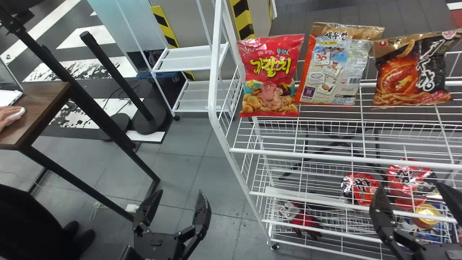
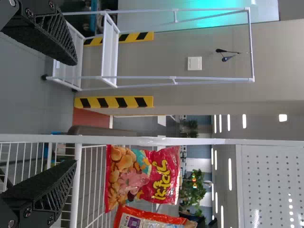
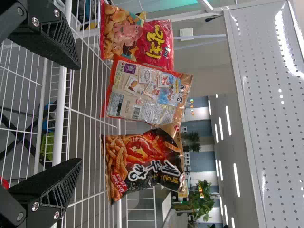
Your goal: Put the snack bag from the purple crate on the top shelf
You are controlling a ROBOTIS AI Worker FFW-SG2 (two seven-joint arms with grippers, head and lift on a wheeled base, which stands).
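On the top shelf (image 1: 325,157) of the white wire rack stand three snack bags: a red one (image 1: 269,77) at the left, an orange one turned back to front (image 1: 334,66) in the middle, and a black one (image 1: 415,70) at the right. My left gripper (image 1: 177,207) is open over the floor left of the rack; the left wrist view shows the same gripper (image 2: 71,114) with its fingers wide apart. My right gripper (image 1: 415,198) is open in front of the rack, below the top shelf's front rail, and in the right wrist view the gripper (image 3: 78,114) holds nothing.
Lower rack levels hold red packages (image 1: 361,187), a gold-lidded can (image 1: 426,216) and red-and-black gloves (image 1: 303,220). A wooden desk (image 1: 39,108) with a black frame stands at the left. Behind is a white shelf cart (image 1: 187,59).
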